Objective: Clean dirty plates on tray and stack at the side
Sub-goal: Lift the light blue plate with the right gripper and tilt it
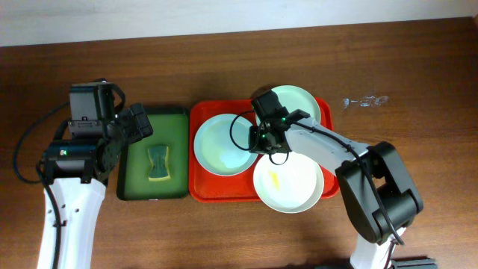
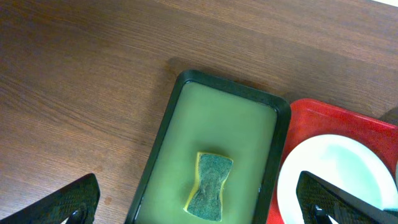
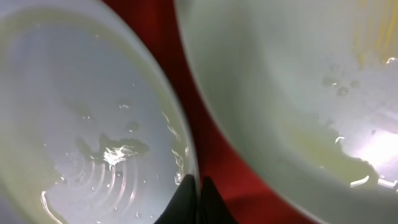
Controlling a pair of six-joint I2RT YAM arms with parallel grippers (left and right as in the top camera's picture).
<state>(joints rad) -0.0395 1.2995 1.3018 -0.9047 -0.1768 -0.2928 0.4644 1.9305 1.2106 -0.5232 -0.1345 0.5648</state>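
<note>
Dark wood-grain tabletop (image 1: 224, 45) filled the overhead view. The red-orange tray (image 1: 200, 190) sat near its middle and carried all three plates: the left plate (image 1: 220, 142), the far plate (image 1: 299, 101) and the near plate (image 1: 295, 190), which bore a yellow smear (image 1: 275, 179). Just beside it on the left lay a dark green tray (image 1: 134, 175) holding a sponge (image 1: 158, 163). The left gripper (image 1: 138, 127) hovered over that tray's far left corner. The right gripper (image 1: 260, 142) was down at the left plate's right rim.

From the left wrist, the fingers (image 2: 71, 202) were spread wide, with nothing held between them, above the sponge and the green tray.

From the right wrist, the fingertips (image 3: 211, 202) were pinched together on the rim of the wet left plate. A strip of red tray separated it from the near plate.
</note>
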